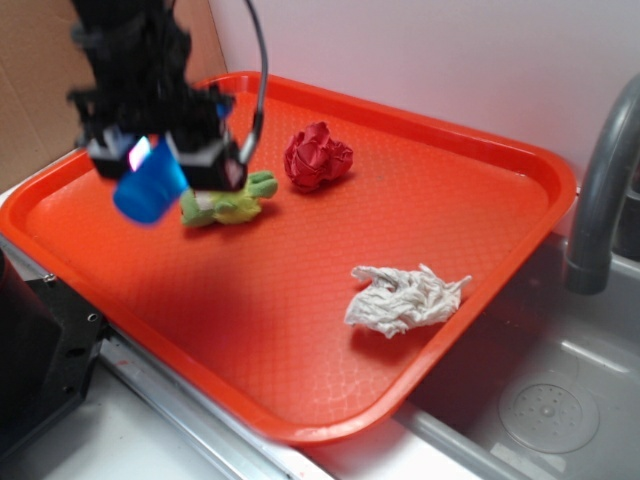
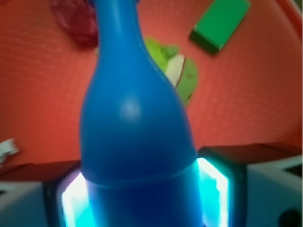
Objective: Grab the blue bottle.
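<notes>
got the blue bottle (image 2: 135,137) clamped tight in my pincer (image 2: 142,194), neck sticking out past my fingertips over the tray (image 1: 300,330)

Bright-blue bottle (image 2: 135,127), orange dimpled tray (image 1: 300,290), green sponge (image 2: 220,23), white crumpled paper (image 1: 403,298)

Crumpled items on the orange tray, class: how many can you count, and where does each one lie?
2. A red crumpled ball lies near the tray's far edge, beside the green toy. A white crumpled tissue lies near the edge by the sink. The gripper may hide others.
</notes>
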Robot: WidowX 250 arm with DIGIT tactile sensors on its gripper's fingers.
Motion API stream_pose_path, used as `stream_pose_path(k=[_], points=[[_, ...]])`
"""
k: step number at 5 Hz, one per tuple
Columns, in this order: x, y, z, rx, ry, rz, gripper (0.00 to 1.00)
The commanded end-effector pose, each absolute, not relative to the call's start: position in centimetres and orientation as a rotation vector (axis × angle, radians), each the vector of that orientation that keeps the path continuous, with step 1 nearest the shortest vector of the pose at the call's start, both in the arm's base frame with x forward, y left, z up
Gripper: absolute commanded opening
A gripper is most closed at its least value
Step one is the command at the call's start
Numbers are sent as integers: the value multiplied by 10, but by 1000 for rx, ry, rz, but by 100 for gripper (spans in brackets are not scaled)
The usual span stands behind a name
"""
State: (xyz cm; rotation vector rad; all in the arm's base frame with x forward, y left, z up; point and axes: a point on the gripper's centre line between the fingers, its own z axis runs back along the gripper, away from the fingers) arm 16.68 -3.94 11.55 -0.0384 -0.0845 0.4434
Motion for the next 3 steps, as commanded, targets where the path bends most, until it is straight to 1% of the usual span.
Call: stream_pose_path(k=[1,2,3], points=[[171,-37,195,-23,-140,352,0],[171,-33,213,-49,-154,322,0],[174,-28,215,-90,-115,341,0]])
